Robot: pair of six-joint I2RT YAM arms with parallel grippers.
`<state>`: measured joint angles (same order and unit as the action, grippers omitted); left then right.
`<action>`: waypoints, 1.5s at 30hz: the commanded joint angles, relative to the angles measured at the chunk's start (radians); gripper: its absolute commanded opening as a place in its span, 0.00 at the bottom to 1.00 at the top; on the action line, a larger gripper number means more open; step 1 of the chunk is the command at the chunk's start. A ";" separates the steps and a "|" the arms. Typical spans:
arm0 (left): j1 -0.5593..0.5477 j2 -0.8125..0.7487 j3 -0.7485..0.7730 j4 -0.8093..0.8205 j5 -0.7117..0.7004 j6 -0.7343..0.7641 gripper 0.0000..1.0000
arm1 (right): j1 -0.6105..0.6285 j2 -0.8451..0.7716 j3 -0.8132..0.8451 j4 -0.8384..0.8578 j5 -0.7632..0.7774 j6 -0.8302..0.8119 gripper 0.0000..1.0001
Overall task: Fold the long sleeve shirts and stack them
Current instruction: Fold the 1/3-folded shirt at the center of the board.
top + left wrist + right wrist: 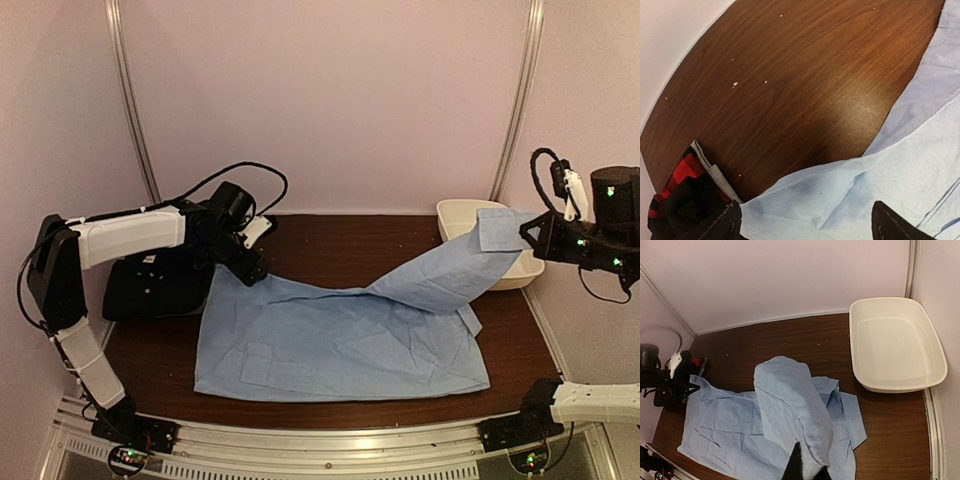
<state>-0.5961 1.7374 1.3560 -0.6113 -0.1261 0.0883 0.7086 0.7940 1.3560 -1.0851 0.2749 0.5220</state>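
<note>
While the right tool (527,236) clamps a raised sleeve (450,272) of the light blue shirt (340,345) spread on the tabletop (330,248), the left tool (251,272) sits open-jawed at its far-left corner; next, seemingly, that sleeve needs folding inward.

top external: high behind near edge, facing down and forward over dark brown wooden table (330,245). left wrist: close, angled onto tabletop and light blue cloth shirt (910,165). right wrist: raised, looking down; shares table, shirt, white oval plastic tub (900,340) with top external.
</note>
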 commanded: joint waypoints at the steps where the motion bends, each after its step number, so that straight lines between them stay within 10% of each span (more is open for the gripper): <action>1: 0.005 -0.074 0.041 0.067 0.159 -0.039 0.92 | 0.000 -0.001 0.013 -0.031 0.029 -0.001 0.00; 22: 0.050 0.239 0.201 0.062 0.176 -0.341 0.76 | 0.001 -0.045 0.016 -0.113 0.065 0.018 0.00; 45: 0.006 -0.052 -0.219 0.082 0.270 -0.419 0.55 | 0.002 -0.027 0.014 -0.106 0.073 0.016 0.00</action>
<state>-0.5697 1.7168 1.2030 -0.5491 0.1207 -0.3023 0.7086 0.7650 1.3697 -1.1934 0.3229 0.5285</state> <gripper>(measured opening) 0.552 0.015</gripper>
